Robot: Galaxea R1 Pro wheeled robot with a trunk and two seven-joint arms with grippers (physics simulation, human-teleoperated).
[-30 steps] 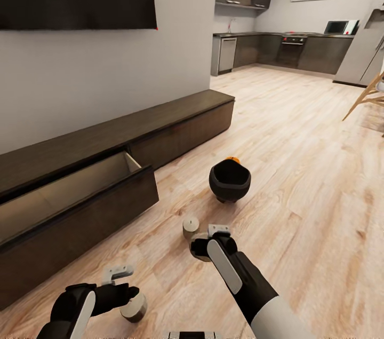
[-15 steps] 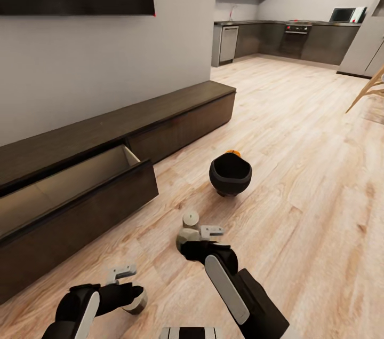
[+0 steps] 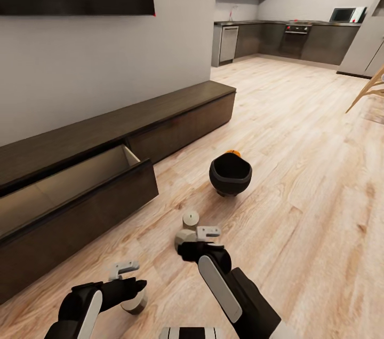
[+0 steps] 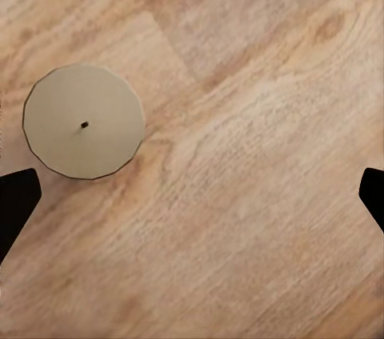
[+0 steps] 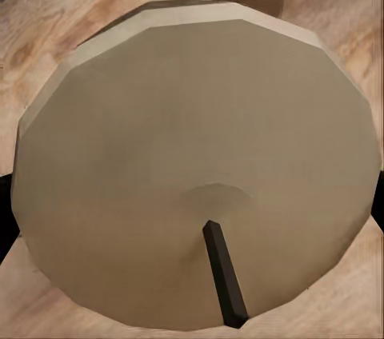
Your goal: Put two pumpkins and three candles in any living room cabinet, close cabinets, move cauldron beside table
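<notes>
right end effector (image 3: 186, 243) has crept slightly left holding a candle (image 5: 196, 171) — fingers around it; left end effector (image 4: 192, 195) open — wick visible only up close.

Even, soft light with no clear source; the pale floor (image 3: 298, 131) is bright and free of glare. Shadows are faint: a dim patch under the black pot (image 3: 230, 175). Head view slightly soft, its lines bowed at the edges. Between the right fingers, the candle (image 5: 196, 171) looks faceted.
</notes>
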